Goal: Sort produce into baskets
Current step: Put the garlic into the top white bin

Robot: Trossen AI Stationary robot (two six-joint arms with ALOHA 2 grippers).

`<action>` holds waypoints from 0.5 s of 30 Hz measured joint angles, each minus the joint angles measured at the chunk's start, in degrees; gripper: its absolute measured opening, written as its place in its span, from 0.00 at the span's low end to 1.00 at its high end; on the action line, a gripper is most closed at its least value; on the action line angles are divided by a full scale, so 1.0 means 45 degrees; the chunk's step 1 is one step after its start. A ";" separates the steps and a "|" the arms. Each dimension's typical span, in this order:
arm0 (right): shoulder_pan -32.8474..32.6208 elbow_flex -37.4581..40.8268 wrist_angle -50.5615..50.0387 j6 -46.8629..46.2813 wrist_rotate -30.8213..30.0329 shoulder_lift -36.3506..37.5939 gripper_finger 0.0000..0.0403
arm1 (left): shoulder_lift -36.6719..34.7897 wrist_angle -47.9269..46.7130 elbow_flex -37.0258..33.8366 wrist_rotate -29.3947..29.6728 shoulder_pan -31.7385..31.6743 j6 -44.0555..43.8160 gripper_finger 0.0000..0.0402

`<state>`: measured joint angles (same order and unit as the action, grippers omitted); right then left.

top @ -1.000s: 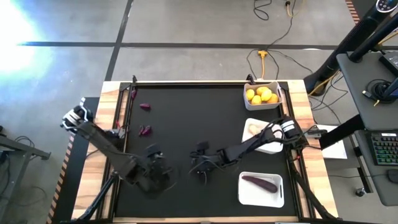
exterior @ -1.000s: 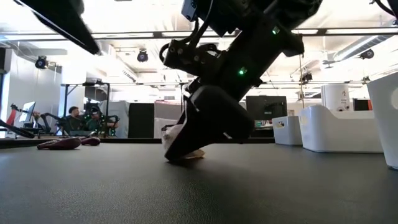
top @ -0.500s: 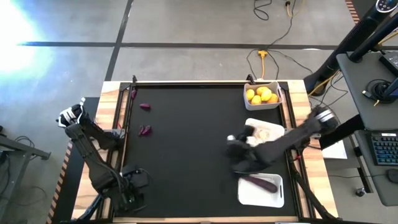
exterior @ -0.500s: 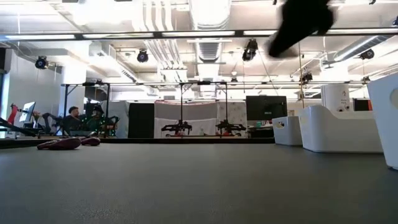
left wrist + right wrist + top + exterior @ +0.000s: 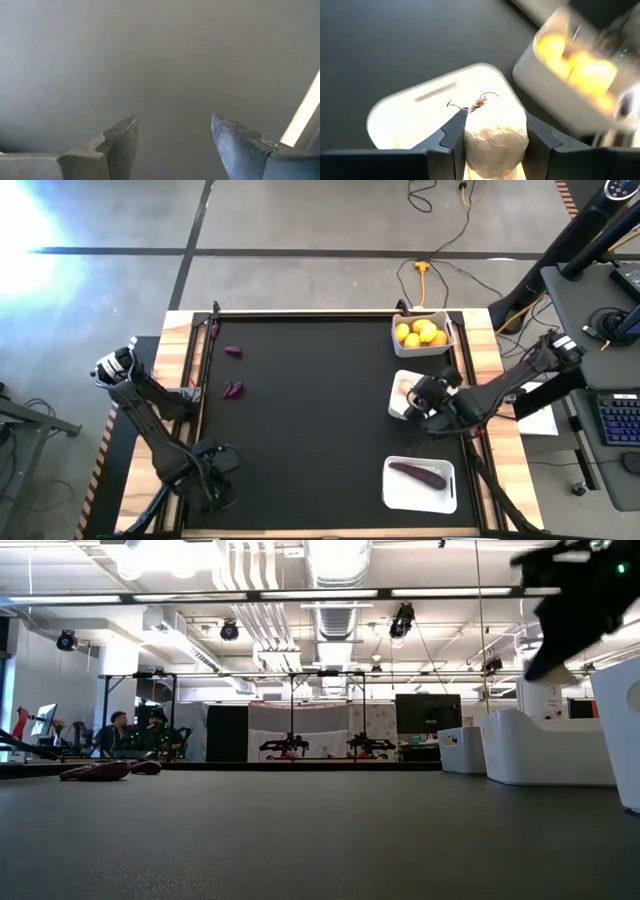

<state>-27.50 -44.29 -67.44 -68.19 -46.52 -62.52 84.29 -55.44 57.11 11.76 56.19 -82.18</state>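
Observation:
My right gripper (image 5: 424, 396) is shut on a whitish garlic bulb (image 5: 495, 137) and hangs over the middle white basket (image 5: 399, 386) at the table's right side. In the low view it shows high at the right (image 5: 578, 602). The far basket (image 5: 424, 333) holds yellow lemons (image 5: 420, 332). The near basket (image 5: 420, 484) holds a dark purple eggplant (image 5: 418, 474). A few small purple bits (image 5: 233, 351) (image 5: 233, 390) lie on the mat at the far left. My left gripper (image 5: 210, 480) is open and empty (image 5: 172, 132), low over the mat at the near left. My right gripper pinches the garlic bulb between its two fingers (image 5: 451, 136), one on each side of the bulb's body (image 5: 472, 142). The root tuft (image 5: 479, 103) points away from the wrist. The bulb is lifted clear, above the middle basket (image 5: 410, 110).
The black mat (image 5: 310, 420) has free room in its middle. Wooden table edges (image 5: 180, 380) frame it. The three baskets stand in a row along the right edge; in the low view they show at the right (image 5: 545, 745). People sit in the room far behind (image 5: 120, 730).
My right gripper has lifted the garlic bulb off the middle of the mat and carried it up and toward the table's right edge, to above the middle basket. My left gripper has drawn back toward the near left corner.

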 joint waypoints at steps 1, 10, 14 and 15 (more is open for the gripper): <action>0.0157 0.0390 0.0316 -0.0120 0.0507 0.0305 0.32 | 0.0000 0.0009 -0.0098 -0.0208 -0.0100 0.0008 0.58; 0.1374 0.2544 0.4857 0.3323 0.1926 0.1861 0.41 | 0.0003 0.0021 -0.1163 -0.2135 -0.0889 0.0295 0.57; 0.1786 0.2530 0.5374 0.4120 0.1620 0.1952 0.49 | 0.0005 0.0022 -0.1716 -0.3278 -0.1160 0.0404 0.57; 0.1822 0.2432 0.5410 0.4272 0.1446 0.1948 0.51 | 0.0005 0.0009 -0.1870 -0.3578 -0.1205 0.0501 0.57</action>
<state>-19.30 -33.35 -43.10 -48.97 -40.01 -53.76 84.31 -55.40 48.69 -4.34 50.77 -79.92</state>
